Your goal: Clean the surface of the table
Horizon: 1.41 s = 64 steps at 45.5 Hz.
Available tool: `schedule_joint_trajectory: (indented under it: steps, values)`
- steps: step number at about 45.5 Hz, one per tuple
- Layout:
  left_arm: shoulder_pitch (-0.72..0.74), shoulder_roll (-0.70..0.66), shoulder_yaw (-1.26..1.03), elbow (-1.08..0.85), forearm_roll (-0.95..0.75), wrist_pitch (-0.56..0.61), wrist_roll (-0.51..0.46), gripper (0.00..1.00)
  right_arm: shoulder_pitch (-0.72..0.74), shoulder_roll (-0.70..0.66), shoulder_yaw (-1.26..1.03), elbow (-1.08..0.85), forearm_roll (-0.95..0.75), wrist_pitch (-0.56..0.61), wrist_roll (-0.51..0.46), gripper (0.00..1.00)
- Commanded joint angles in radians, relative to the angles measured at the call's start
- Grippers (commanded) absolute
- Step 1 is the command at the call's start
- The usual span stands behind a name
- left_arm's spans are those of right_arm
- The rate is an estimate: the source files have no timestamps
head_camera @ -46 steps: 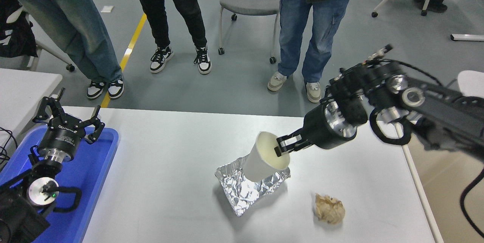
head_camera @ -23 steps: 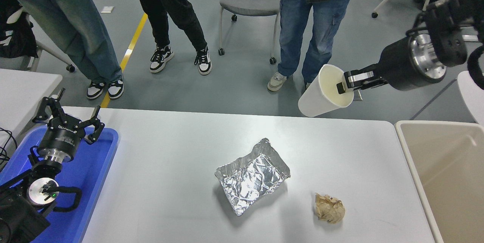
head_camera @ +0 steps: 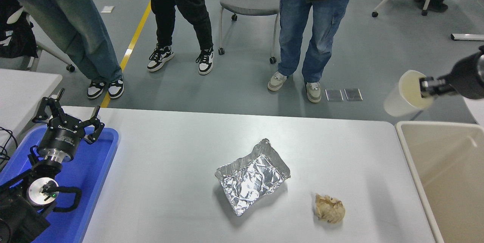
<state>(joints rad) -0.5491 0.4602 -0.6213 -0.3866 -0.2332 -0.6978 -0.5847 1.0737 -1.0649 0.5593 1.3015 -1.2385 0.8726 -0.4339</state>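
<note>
The right gripper [head_camera: 422,87] is held high at the right edge of the view, closed on the rim of a white paper cup [head_camera: 406,93]: 1 finger lies inside the mouth, and the other is judged to be outside the wall. The cup is tilted, mouth toward the gripper, and hangs in the air at the far edge of the beige bin [head_camera: 416,175], which stands against the right end of the table. This position is judged to serve disposal: the cup is carried clear of the table so that it can be dropped into the bin.

The table surface [head_camera: 170,152] fills the middle of the view. 2 items lie on it: a crumpled foil tray [head_camera: 251,176] near the centre and a crumpled brown paper ball [head_camera: 330,208] to its right, near the front edge. Both are well apart from the gripper, so the task is judged to be incomplete.

The left gripper [head_camera: 70,116] is parked at the lower left above the blue tray [head_camera: 102,167], with its fingers spread wide and nothing held. Several persons stand beyond the far side of the table.
</note>
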Motion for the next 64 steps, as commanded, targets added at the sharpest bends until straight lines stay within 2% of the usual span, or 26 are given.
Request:
schedule_joint_trajectory:
  steps: [1, 6, 13, 17, 22, 26, 30, 39, 52, 64]
  values:
    - [0.000, 0.000, 0.000, 0.000, 0.000, 0.000, -0.001, 1.00, -0.096, -0.102, -0.036, -0.140, -0.220, 0.000, 0.251, 0.00]
    - [0.000, 0.000, 0.000, 0.000, 0.000, 0.000, 0.000, 1.00, -0.144, -0.107, -0.114, -0.234, -0.283, -0.033, 0.329, 0.00]
    - [0.000, 0.000, 0.000, 0.000, 0.000, 0.000, 0.000, 1.00, -0.186, -0.073, -0.367, -0.431, -0.308, -0.312, 0.431, 0.00]
    - [0.000, 0.000, 0.000, 0.000, 0.000, 0.000, -0.001, 1.00, -0.184, 0.026, -0.557, -0.618, -0.306, -0.460, 0.494, 0.00]
    - [0.000, 0.000, 0.000, 0.000, 0.000, 0.000, 0.000, 1.00, -0.192, 0.204, -0.748, -0.951, -0.283, -0.605, 0.589, 0.00]
    - [0.000, 0.000, 0.000, 0.000, 0.000, 0.000, -0.001, 1.00, -0.256, 0.359, -0.837, -1.218, -0.208, -0.653, 0.672, 0.00]
    - [0.000, 0.000, 0.000, 0.000, 0.000, 0.000, 0.000, 1.00, -0.339, 0.451, -0.916, -1.370, -0.102, -0.687, 0.702, 0.00]
    - [0.000, 0.000, 0.000, 0.000, 0.000, 0.000, -0.001, 1.00, -0.419, 0.571, -1.067, -1.398, 0.089, -0.807, 0.679, 0.00]
    - [0.000, 0.000, 0.000, 0.000, 0.000, 0.000, -0.001, 1.00, -0.465, 0.701, -1.105, -1.409, 0.246, -0.879, 0.598, 0.00]
    - [0.000, 0.000, 0.000, 0.000, 0.000, 0.000, -0.001, 1.00, -0.492, 0.740, -1.111, -1.409, 0.261, -0.906, 0.541, 0.00]
